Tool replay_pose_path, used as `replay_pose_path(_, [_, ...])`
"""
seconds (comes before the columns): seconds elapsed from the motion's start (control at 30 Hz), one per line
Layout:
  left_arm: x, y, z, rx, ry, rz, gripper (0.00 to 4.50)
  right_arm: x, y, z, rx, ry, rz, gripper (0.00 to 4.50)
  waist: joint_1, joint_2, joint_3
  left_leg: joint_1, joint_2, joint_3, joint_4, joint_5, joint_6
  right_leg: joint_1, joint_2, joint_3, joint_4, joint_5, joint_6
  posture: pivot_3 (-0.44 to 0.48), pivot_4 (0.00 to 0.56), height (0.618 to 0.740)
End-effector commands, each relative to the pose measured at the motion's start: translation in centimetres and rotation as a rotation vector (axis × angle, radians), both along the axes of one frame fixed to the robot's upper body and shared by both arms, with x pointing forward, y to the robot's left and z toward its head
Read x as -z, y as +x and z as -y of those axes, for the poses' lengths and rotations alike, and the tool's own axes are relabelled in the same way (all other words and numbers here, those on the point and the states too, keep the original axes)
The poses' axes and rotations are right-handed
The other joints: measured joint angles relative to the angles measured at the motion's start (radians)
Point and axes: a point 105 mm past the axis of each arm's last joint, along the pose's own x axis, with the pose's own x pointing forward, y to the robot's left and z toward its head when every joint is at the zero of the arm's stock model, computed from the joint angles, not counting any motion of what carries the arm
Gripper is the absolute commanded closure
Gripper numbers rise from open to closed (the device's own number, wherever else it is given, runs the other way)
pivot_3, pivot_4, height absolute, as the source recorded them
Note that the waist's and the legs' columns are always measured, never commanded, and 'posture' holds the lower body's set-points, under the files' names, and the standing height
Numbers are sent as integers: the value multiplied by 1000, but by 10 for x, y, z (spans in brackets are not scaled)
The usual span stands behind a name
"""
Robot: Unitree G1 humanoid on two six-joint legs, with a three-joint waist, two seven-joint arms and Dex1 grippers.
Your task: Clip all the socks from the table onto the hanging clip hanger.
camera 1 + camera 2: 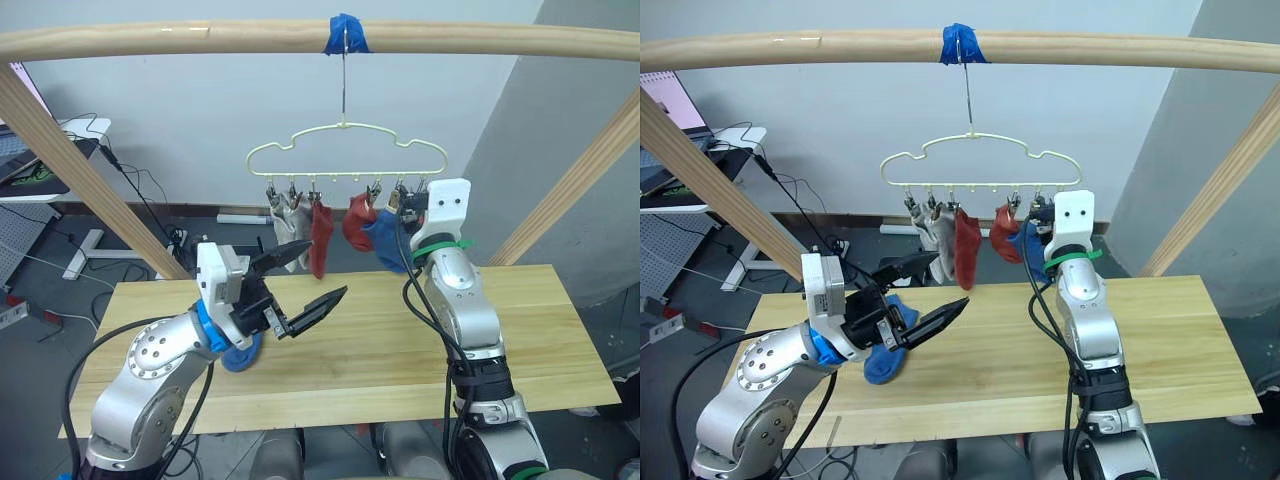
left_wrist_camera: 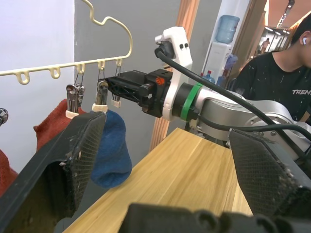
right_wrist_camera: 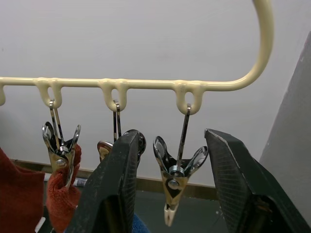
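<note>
I see the plank surface with one blue sock (left side); left tool wide, right tool part open around a clip.

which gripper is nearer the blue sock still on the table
Left. The left gripper hangs open well above the blue sock lying on the table; the right gripper is up at the clip hanger, open around an empty clip.
</note>
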Motion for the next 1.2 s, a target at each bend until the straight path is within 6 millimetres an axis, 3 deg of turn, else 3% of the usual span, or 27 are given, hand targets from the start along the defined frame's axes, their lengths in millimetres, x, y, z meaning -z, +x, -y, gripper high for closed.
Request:
replay_pose_path(0.03, [-11, -7, 4, 19, 0, 65, 0, -14, -1, 0, 3, 24, 55, 2275, 1, 0, 0, 0, 0, 0, 0, 0, 0, 0, 0, 0, 0, 0, 0, -58, 191, 740])
replay_pose_path(0.53, [-10, -7, 4, 22, 4, 63, 0, -8, -6, 16, 48, 1, 45, 2275, 1, 0, 0, 0, 0, 0, 0, 0, 0, 0, 0, 0, 0, -2, -3, -63, 189, 740])
replay_pose_path(0.87, [-9, -7, 5, 25, 5, 66, 0, -11, -3, 16, 64, 5, 55, 2275, 1, 0, 0, 0, 0, 0, 0, 0, 0, 0, 0, 0, 0, -2, -3, -59, 186, 740])
replay_pose_path(1.2, [-8, -9, 5, 24, 7, 67, 0, -14, -14, 6, -32, 14, 80, 2275, 1, 0, 0, 0, 0, 0, 0, 0, 0, 0, 0, 0, -1, -2, -3, -61, 190, 740])
